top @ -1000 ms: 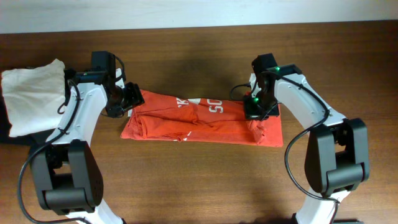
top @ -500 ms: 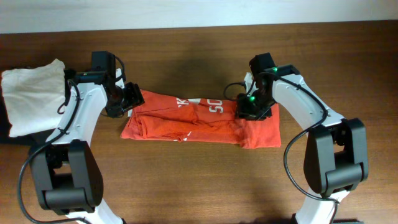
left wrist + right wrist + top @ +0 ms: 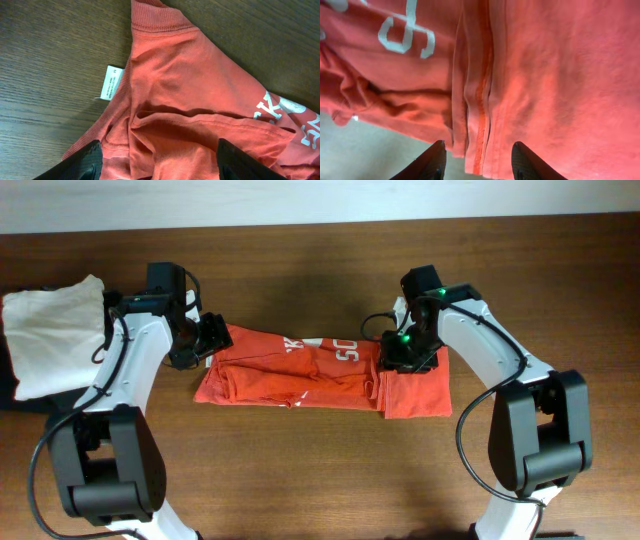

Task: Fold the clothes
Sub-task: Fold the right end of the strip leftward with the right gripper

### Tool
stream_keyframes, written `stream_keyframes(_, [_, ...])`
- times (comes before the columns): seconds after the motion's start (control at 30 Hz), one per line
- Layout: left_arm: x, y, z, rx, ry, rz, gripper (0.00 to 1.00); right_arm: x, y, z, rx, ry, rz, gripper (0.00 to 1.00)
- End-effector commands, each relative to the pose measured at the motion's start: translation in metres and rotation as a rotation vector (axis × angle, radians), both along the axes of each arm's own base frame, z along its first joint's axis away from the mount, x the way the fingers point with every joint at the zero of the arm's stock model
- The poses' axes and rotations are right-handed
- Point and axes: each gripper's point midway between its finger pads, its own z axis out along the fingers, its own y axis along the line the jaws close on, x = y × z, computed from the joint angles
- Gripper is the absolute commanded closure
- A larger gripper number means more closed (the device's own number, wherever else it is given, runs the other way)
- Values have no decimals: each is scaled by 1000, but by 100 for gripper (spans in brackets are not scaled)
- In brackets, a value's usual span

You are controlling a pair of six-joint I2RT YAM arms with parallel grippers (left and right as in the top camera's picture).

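Note:
The clothes, a red-orange T-shirt (image 3: 300, 380) with white lettering (image 3: 346, 353), lie folded into a long strip across the table's middle. My left gripper (image 3: 207, 340) stands open over the shirt's left end, near the collar (image 3: 156, 21) and a white label (image 3: 111, 82). In the left wrist view its fingers (image 3: 86, 162) straddle bunched cloth (image 3: 190, 100). My right gripper (image 3: 405, 357) is open low over the shirt's right part. The right wrist view shows layered hem edges (image 3: 479, 100) lying between its fingers (image 3: 429, 161), and nothing is gripped.
A plain white folded garment (image 3: 52, 330) lies at the far left with something dark (image 3: 8, 388) under its edge. The wooden table (image 3: 300, 480) runs bare along the front. The table's back edge (image 3: 300, 225) lies just behind the arms.
My right gripper has opened and let go of the shirt's right end, shifting slightly left. That end now lies flat with a fold line beside the gripper. The left arm has barely moved.

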Motion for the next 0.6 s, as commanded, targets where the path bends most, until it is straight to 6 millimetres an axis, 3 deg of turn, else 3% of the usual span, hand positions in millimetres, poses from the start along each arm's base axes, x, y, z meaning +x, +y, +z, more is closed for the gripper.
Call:
stream_keyframes(0.0, [4, 2, 7, 12, -23, -13, 28, 9, -1, 10, -76, -64, -26, 54])
stream_keyframes(0.2, [3, 2, 7, 12, -20, -13, 27, 12, 3, -8, -132, -56, -38, 55])
stream_keyframes(0.33, [2, 2, 7, 12, -18, -13, 27, 17, 5, -19, -141, -53, -51, 69])
stream_keyframes(0.57, [1, 2, 7, 12, -13, -13, 27, 21, -1, -35, -186, -42, -86, 71])
